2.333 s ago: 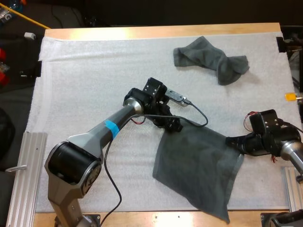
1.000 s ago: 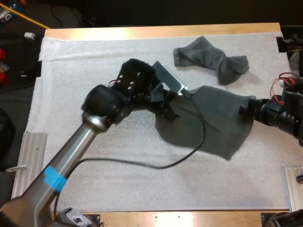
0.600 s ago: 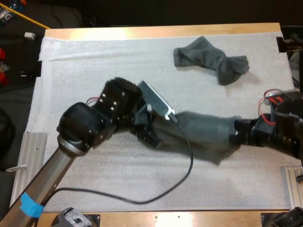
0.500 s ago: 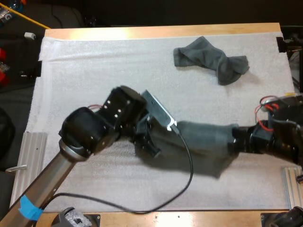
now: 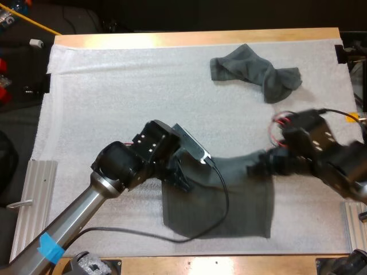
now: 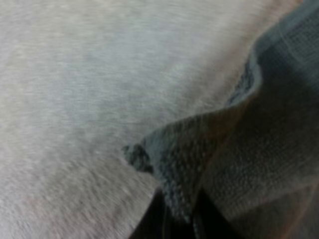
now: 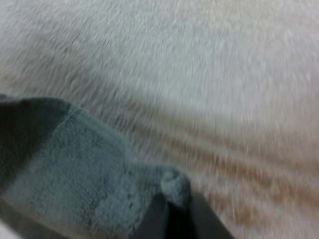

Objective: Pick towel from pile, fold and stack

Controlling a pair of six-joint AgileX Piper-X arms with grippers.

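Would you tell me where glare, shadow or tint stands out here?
High view: a bright sheen on the table at its near edge. Left wrist view: the towel darkens under its fold. Right wrist view: a warm orange tint on the mat beside the towel's corner.

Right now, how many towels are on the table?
2. A crumpled towel lies far right on the mat; a spread towel sits near the front, corners held by left gripper and right gripper. None seems hidden.

Bare white mat (image 5: 97,103) lies open to the left of the left gripper (image 5: 183,184) and ahead of both grippers. The spread towel (image 5: 223,200) fills the space between it and the right gripper (image 5: 256,170). A crumpled towel (image 5: 255,71) sits well ahead of the right gripper.
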